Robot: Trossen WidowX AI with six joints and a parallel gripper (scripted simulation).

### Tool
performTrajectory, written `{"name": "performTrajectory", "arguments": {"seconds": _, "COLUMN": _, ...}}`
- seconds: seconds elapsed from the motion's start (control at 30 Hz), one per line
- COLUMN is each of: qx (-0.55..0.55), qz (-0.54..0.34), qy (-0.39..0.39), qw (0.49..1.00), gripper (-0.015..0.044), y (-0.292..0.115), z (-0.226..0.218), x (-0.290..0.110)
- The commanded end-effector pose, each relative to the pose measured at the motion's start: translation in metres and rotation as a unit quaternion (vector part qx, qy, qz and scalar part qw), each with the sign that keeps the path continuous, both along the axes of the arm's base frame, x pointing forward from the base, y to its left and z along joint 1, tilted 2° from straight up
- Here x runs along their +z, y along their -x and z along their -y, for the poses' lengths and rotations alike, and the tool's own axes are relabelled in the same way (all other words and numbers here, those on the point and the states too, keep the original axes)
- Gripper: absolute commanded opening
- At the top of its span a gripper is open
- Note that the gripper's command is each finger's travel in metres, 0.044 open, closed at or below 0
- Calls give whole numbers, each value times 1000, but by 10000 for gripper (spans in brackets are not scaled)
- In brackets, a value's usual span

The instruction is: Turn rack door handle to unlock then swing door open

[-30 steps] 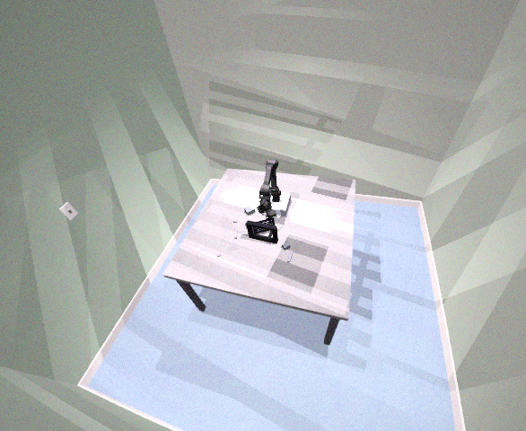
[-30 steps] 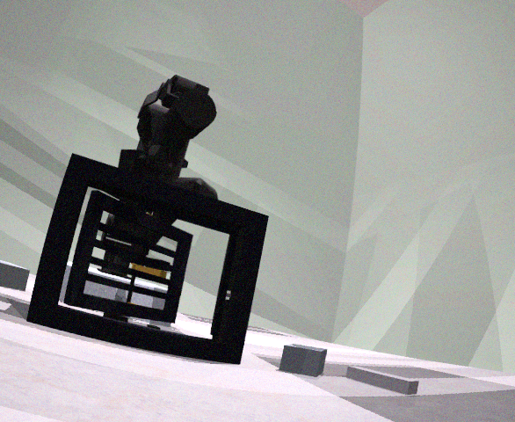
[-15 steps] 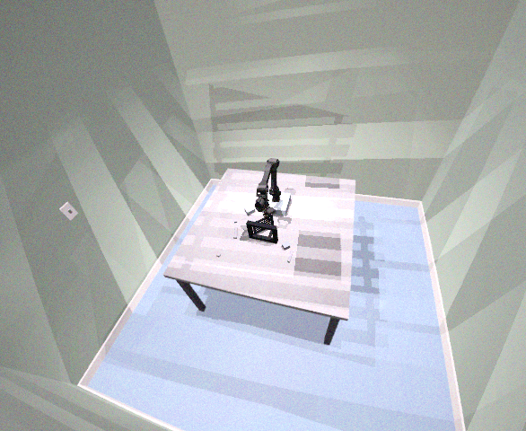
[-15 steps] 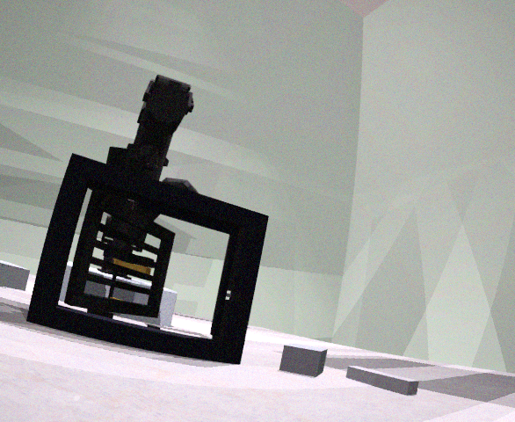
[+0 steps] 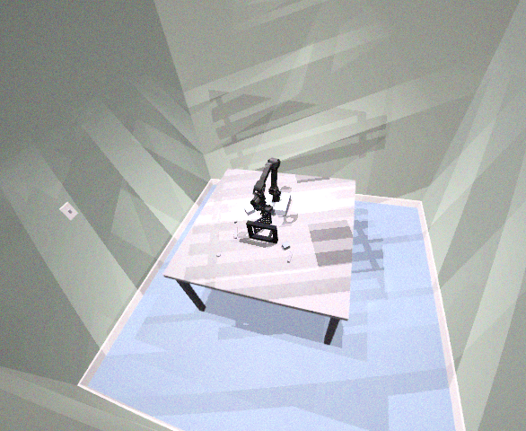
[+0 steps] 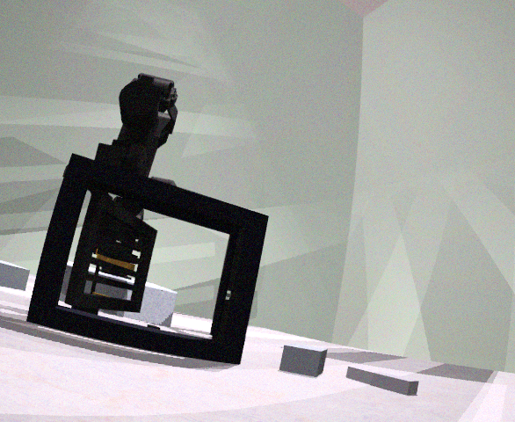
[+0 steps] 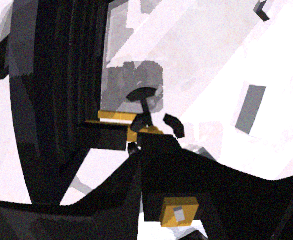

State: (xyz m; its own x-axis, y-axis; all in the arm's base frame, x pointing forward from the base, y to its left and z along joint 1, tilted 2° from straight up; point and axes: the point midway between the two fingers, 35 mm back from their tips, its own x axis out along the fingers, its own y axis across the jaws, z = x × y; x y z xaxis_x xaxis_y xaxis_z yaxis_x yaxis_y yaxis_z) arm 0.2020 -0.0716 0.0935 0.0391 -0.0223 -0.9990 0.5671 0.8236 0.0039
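Observation:
The black rack frame stands upright on the table. Its black barred door is swung well open toward the arm's side, hinged at the left in the exterior view; its exact angle is hard to judge. My gripper is behind the door in the exterior view and shut on the handle. What looks like the yellow handle lies across the door's bars, not upright. The door's bars fill the left of the wrist view, close beside the fingers. The exact finger contact is dark and partly hidden.
A large pale box is near the arm's base. A grey block and a long grey bar lie beside the frame. Another block and a small piece are on the other side.

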Motion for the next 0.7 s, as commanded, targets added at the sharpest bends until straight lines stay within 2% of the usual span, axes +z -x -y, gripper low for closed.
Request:
{"name": "performTrajectory", "arguments": {"seconds": 0.0, "qx": 33, "qz": 5, "qy": 0, "qw": 999, "gripper": 17, "y": 2, "z": 6, "x": 0}}
{"name": "performTrajectory", "arguments": {"seconds": 0.67, "qx": 153, "qz": 2, "qy": 7, "qw": 988, "gripper": 17, "y": 10, "z": 43, "x": 0}}
